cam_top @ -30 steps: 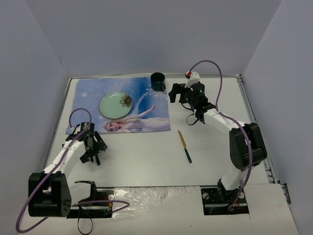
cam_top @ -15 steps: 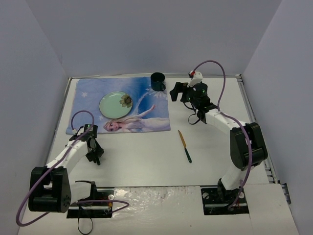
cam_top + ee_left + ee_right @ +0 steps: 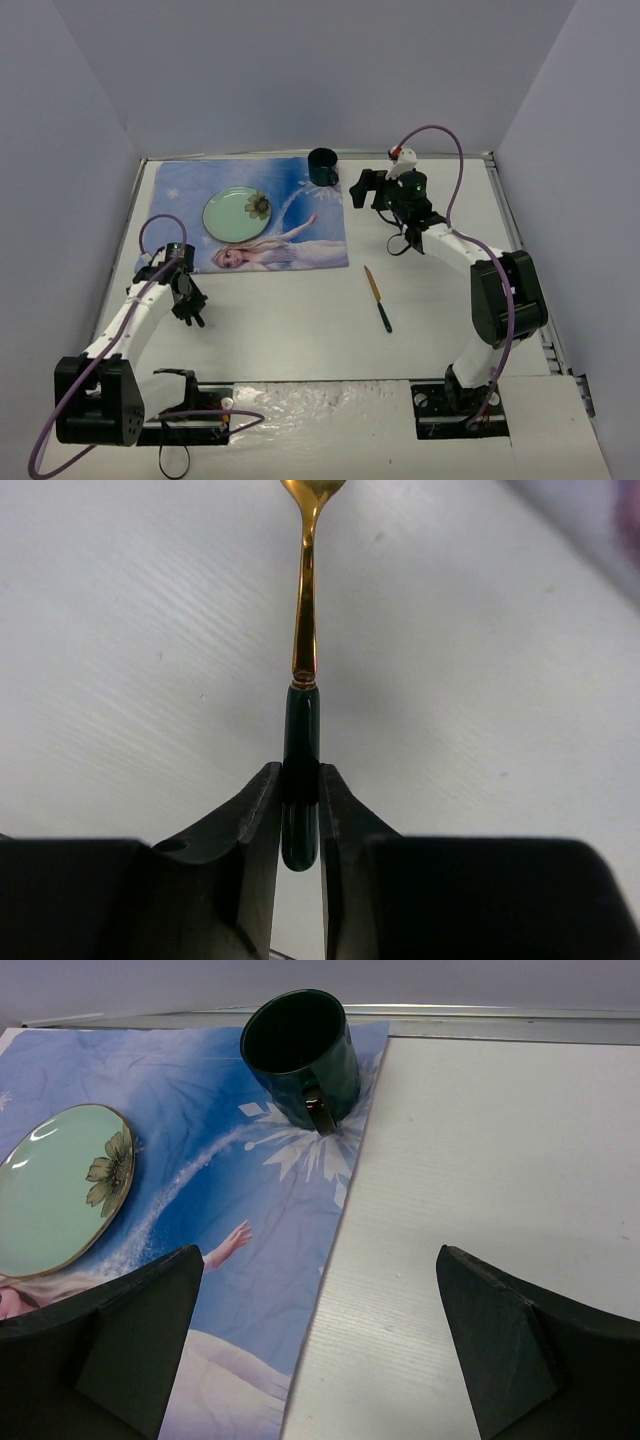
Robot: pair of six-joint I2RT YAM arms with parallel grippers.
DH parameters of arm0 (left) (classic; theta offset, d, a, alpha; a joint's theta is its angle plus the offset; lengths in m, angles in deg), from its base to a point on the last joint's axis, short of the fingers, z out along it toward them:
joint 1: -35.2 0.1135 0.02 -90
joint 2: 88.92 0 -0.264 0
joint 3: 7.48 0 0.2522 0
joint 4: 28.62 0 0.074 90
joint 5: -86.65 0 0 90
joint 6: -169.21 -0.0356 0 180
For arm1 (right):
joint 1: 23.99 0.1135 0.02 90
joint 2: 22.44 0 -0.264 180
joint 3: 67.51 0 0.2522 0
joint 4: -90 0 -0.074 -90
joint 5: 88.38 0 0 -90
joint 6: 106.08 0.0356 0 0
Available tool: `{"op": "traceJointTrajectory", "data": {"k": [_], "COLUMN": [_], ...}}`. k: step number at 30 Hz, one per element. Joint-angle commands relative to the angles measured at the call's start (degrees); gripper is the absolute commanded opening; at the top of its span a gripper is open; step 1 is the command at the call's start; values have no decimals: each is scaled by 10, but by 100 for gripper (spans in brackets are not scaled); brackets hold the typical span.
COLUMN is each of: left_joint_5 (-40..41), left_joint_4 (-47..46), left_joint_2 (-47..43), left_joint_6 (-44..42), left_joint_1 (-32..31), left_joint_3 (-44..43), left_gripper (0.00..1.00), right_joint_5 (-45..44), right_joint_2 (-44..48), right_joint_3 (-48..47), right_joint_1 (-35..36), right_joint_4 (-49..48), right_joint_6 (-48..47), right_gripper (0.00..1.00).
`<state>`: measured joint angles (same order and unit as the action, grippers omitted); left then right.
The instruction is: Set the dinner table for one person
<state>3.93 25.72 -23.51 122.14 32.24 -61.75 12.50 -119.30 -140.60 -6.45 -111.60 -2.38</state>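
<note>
My left gripper [image 3: 300, 780] is shut on the dark green handle of a gold utensil [image 3: 304, 620] that is just above the white dinner table [image 3: 300, 335]; its head runs off the top of the left wrist view. From above, that gripper [image 3: 190, 308] sits near the table's left side, below the placemat. My right gripper [image 3: 320, 1345] hangs open over the placemat's right edge, short of the dark green cup [image 3: 300, 1055], holding nothing. A pale green plate [image 3: 236, 213] rests on the blue placemat [image 3: 300, 235]. A knife [image 3: 378, 298] with a gold blade and green handle lies mid-table.
The cup [image 3: 323, 165] stands at the placemat's back right corner. The plate [image 3: 60, 1185] shows left in the right wrist view. Grey walls close in the table on three sides, with metal rails [image 3: 510, 215] along its edges.
My left gripper's jaws have closed from wide open onto the utensil's handle, and the wrist has turned. My right gripper has drifted slightly, still open.
</note>
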Motion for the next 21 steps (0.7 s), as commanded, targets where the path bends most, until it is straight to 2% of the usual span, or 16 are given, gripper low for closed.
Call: {"op": "traceJointTrajectory", "data": {"k": [1,8,11,15,21], "left_joint_5": [26,15,-8,-55,-80], "left_joint_4": [31,-37,-64,-120,-183], "left_joint_2": [-21,120,194,268,350], "left_joint_6": [-55,-229,-291,-324,-384], "left_joint_1": [-2,7,33,103,134], "left_joint_3": [-106,-257,-297,-340,-374], "left_gripper": [0,0,0,0,0], "right_joint_5": [1,-3,1,3,6], "right_joint_2": [45,71,88,108,136], "right_joint_3": [-10,-24,-20,-4,10], "right_joint_1": [-4,0,3,5,7], "right_joint_4": [-41,13,28,39,63], "right_joint_6": [-2,12,13,20,20], "right_gripper": [100,100,100,100,100]}}
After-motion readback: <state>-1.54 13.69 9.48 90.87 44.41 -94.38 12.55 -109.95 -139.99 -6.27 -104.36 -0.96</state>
